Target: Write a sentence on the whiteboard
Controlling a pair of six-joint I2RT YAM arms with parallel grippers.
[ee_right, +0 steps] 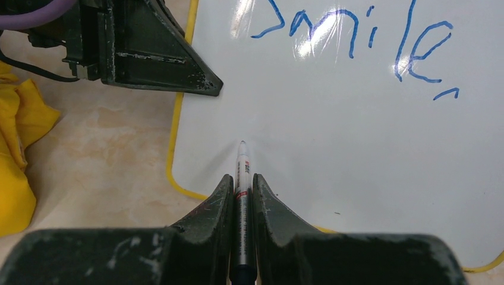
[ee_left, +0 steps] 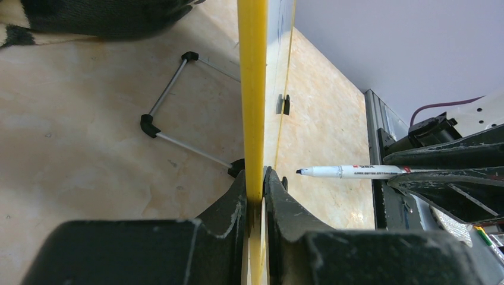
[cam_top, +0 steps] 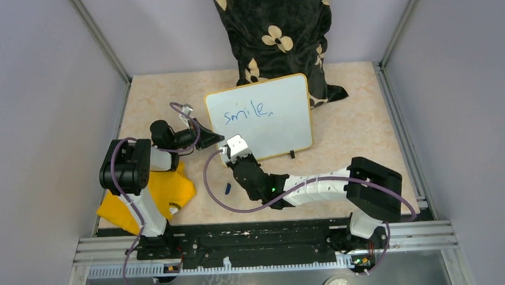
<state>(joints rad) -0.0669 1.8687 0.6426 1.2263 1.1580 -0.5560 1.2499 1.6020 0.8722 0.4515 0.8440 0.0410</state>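
The whiteboard (cam_top: 261, 116) is seen propped upright near the middle of the table (cam_top: 358, 118), its white face bordered by a thin yellow rim with rounded corners. Only "smile," (cam_top: 247, 114) is written on it, in blue, across the upper half; the lower half is bare. The left tool (ee_left: 255, 196) is clamped on the board's left rim. The right tool (ee_right: 242, 181) is closed on a marker (ee_right: 242, 169), whose tip is held just off the lower left of the face. A dark flowered cloth (cam_top: 277, 32) lies behind the board, a yellow cloth (cam_top: 152, 195) to its left. Bare table is left open on the right.
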